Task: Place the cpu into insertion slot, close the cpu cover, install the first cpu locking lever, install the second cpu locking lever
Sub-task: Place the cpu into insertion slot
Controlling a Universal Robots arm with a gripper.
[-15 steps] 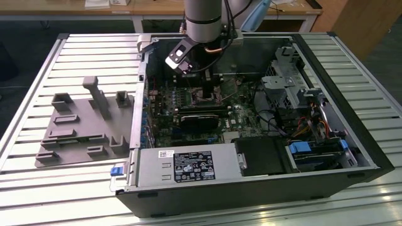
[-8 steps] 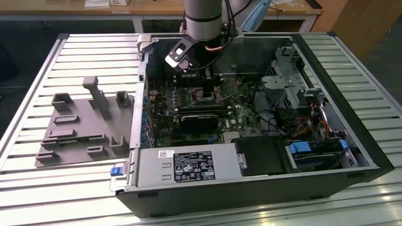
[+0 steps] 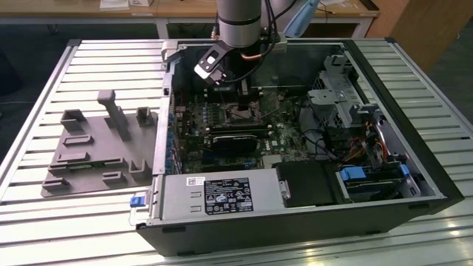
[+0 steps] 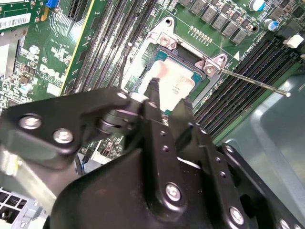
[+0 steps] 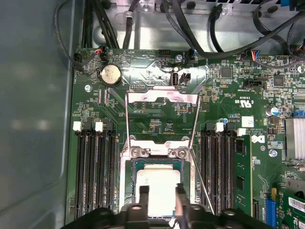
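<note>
Cpu [image 5: 159, 179] in socket [image 5: 125, 180] — cover [image 5: 162, 97] raised, tool [image 5: 161, 191] above

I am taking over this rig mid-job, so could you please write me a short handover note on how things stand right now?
Tool: low over the socket, directly above the cpu; it is not gripping.
Cpu: lies in the socket, silver top up; I cannot tell if it is fully seated.
Cpu cover: flipped open, off the socket.
Locking lever: swung free beside the socket, not latched.
Done: the cpu is at the slot.
Left: closing the cover and installing both levers.
</note>
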